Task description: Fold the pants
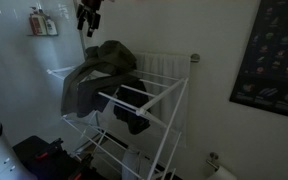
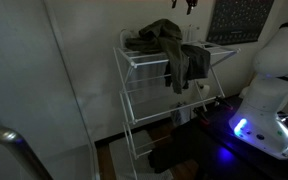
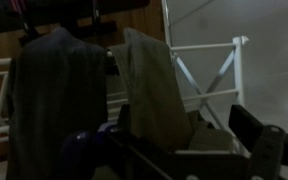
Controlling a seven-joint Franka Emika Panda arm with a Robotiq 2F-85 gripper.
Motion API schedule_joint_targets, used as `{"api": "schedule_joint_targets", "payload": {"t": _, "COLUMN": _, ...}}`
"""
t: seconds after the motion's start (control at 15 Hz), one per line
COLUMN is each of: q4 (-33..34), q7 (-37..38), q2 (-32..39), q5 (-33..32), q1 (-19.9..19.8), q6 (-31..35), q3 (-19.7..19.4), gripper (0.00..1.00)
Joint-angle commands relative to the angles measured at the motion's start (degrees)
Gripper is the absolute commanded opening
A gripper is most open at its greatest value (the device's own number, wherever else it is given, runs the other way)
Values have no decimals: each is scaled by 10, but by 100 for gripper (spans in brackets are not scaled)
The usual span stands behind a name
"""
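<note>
The olive-grey pants (image 1: 99, 65) lie bunched on top of a white drying rack (image 1: 169, 85), with one leg hanging down over its side. In both exterior views they sit on the rack's top (image 2: 169, 40). My gripper (image 1: 89, 18) hangs well above them, apart from the cloth, and reaches the frame's top edge in an exterior view (image 2: 191, 5). In the wrist view the gripper (image 3: 189, 135) is open, its dark fingers (image 3: 254, 130) spread wide with nothing held, and a khaki leg (image 3: 149, 80) shows beyond them.
A smaller black garment (image 1: 134, 105) hangs over the top rails of the rack. A dark poster (image 1: 274, 50) is on the wall. Bottles (image 1: 42, 22) sit on a wall holder. The robot's white base (image 2: 269, 90) stands beside the rack (image 2: 144, 90).
</note>
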Motion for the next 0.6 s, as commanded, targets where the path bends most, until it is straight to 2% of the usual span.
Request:
{"api": "schedule_joint_targets", "payload": {"t": 0.0, "q4": -68, "q7": -26, "q2": -16, "q5": -44, "q1": -1, "q6": -40, "q3": 12, "gripper": 100}}
{"api": "schedule_joint_targets", "payload": {"t": 0.33, "q4": -219, "q7": -81, "q2": -49, "q5": -52, "q1": 3, "q6": 10, "q3": 18, "gripper": 100}}
{"api": "schedule_joint_targets", "payload": {"t": 0.53, "q4": -292, "q7": -108, "q2": -69, "q5": -26, "q1": 4, "q6": 90, "q3": 20, "gripper": 100}}
